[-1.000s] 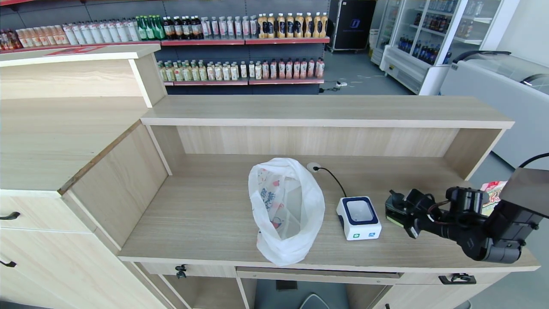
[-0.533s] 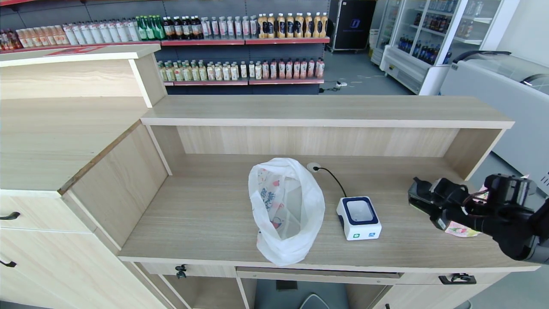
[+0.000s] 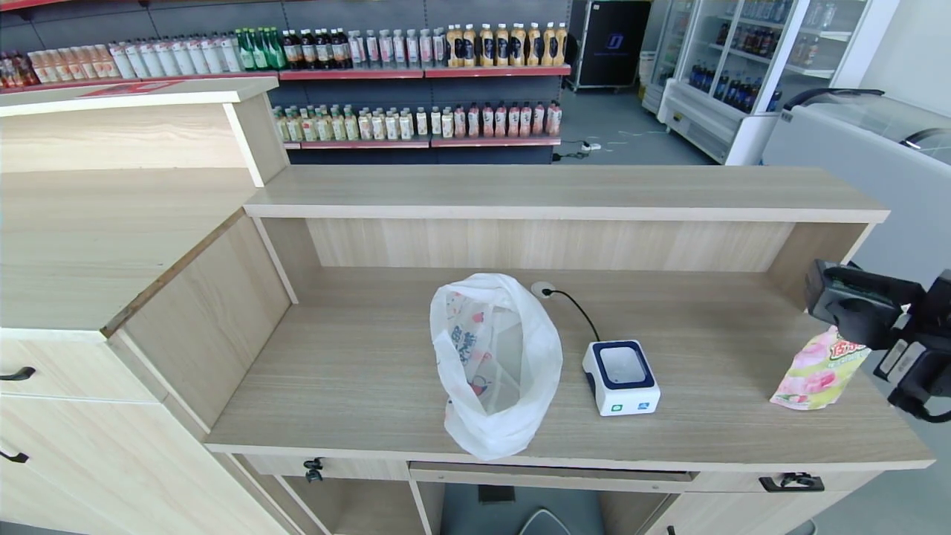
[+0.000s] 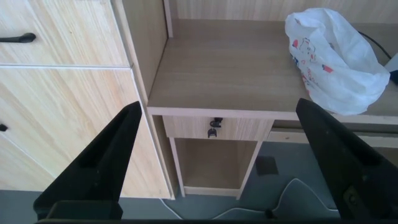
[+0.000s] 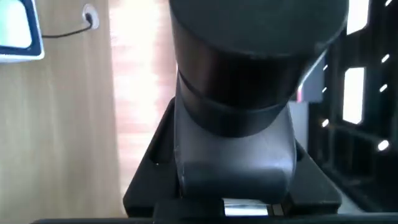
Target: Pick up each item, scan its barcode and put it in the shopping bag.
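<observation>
Right arm: our right gripper hangs at the right end of the counter, over the top of the pink pouch; it grips a dark, round thing.
Left arm: our left gripper hangs spread wide and empty, off the counter's near left corner.
Change: a second ago the right gripper sat just right of the scanner; it has swung up and right, uncovering the pouch.
Around: the white shopping bag stands open left of the scanner, well apart from the pouch.
</observation>
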Controlling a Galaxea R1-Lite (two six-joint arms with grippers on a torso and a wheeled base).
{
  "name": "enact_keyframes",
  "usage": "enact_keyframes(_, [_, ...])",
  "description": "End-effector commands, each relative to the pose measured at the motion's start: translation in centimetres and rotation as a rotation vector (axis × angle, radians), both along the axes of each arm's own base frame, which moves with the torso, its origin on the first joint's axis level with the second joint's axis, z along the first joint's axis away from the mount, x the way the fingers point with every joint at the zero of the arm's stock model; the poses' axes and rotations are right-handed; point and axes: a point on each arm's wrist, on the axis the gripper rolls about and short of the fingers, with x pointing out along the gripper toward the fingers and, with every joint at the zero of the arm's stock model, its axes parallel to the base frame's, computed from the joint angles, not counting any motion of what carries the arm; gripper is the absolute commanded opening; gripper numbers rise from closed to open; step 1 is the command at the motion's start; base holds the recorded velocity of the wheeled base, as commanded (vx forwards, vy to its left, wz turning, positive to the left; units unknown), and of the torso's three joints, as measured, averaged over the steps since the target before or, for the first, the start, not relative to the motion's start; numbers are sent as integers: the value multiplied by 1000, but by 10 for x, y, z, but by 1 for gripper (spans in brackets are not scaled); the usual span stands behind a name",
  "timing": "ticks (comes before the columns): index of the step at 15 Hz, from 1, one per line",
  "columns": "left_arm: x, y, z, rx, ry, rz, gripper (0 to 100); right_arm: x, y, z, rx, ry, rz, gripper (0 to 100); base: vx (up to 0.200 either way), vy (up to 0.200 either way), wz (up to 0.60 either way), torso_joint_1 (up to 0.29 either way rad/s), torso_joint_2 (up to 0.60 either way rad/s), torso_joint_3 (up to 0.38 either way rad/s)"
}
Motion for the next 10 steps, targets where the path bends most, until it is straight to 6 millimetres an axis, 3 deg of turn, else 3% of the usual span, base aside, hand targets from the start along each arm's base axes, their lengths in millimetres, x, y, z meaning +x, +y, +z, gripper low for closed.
enact_keyframes(1, [0,0,0,0,-1,0,100,-20,61,35,-239,-345,313,0,0,0,0,0,0,0])
enact_keyframes(3, [0,0,0,0,1,0,100,-27,104,44,-306,-538,491,0,0,0,0,0,0,0])
enact_keyframes(4, [0,0,0,0,-1,0,100,-31,116,47,-329,-614,531,0,0,0,0,0,0,0])
enact_keyframes(5, [0,0,0,0,1,0,100,-41,144,49,-350,-753,646,0,0,0,0,0,0,0])
enact_keyframes(7, [0,0,0,0,-1,0,100,-45,187,34,-361,-851,805,0,0,0,0,0,0,0])
enact_keyframes(10, [0,0,0,0,-1,0,100,-42,216,17,-351,-847,899,0,0,0,0,0,0,0])
